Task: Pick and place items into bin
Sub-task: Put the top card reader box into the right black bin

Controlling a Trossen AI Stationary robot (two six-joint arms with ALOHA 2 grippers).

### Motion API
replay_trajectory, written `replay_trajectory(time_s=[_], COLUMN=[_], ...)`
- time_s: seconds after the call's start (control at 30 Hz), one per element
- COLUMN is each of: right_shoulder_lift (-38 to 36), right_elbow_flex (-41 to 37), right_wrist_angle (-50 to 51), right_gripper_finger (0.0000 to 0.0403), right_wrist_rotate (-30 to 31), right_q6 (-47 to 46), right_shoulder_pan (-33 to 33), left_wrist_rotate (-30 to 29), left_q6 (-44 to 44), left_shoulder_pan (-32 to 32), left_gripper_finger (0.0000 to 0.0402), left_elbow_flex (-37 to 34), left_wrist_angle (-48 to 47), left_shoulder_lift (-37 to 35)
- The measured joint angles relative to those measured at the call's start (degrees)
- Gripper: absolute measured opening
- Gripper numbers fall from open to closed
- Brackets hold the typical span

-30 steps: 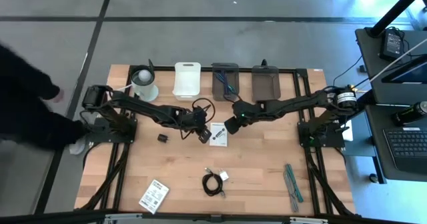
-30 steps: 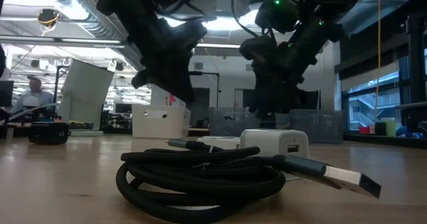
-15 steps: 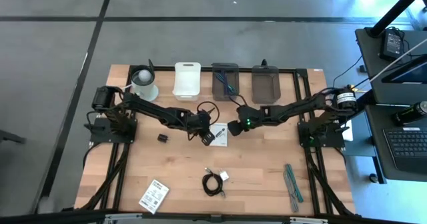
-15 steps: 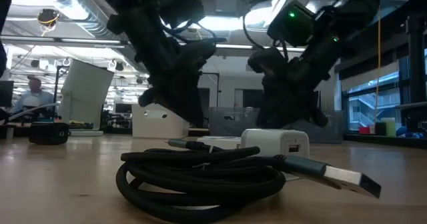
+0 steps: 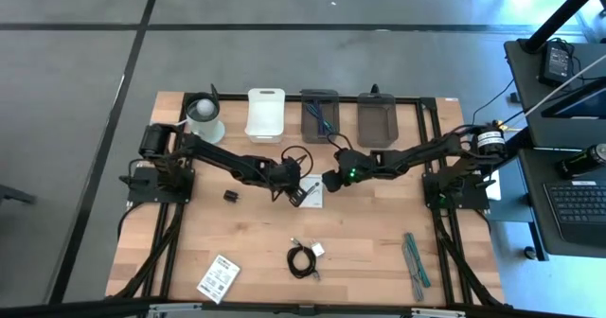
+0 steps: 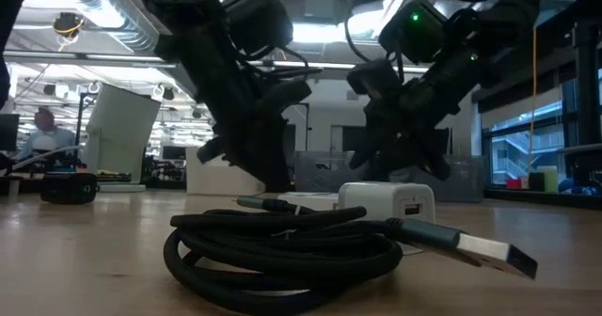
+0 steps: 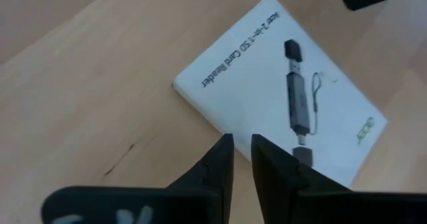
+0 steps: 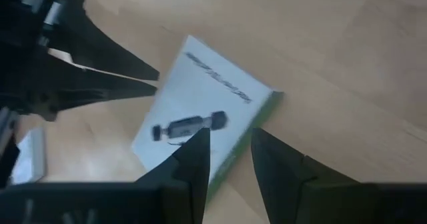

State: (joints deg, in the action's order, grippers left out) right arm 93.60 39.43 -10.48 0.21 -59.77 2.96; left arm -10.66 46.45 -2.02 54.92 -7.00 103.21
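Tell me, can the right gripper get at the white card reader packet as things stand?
Probably yes. The right gripper hangs right over the white packet edge, jaws slightly apart. But the left gripper sits at the opposite edge, so they could crowd each other.

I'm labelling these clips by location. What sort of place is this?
Probably an open-plan robotics lab or workshop: a wooden table on a black frame, exposed ceiling ducts with strip lights, and a side desk with a keyboard.
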Motion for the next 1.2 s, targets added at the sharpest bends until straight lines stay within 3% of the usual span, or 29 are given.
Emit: replay_trajectory(time_s=[0.23, 0.9, 1.2], right_shoulder_lift=[1.8, 3.4, 10.4], right_elbow_flex=[0.0, 0.1, 0.0], right_wrist_angle=[-0.5, -1.6, -16.3], right_gripper_finger=[0.0127, 0.0221, 0.0222], right_wrist_rotate=[0.1, -0.3, -3.5], right_q6=[-1.0, -4.5, -7.5], right_shoulder_pan=[0.0, -0.1, -1.5], left_wrist_rotate=[0.0, 0.2, 0.2], left_q6=[1.0, 0.9, 0.9], left_shoulder_pan=[0.5, 0.6, 0.6], left_gripper_finger=[0.0046, 0.0035, 0.0034], left_elbow_flex=[0.1, 0.2, 0.1], left_wrist_angle=[0.1, -0.5, -0.7], left_shoulder_lift=[1.0, 1.2, 1.2])
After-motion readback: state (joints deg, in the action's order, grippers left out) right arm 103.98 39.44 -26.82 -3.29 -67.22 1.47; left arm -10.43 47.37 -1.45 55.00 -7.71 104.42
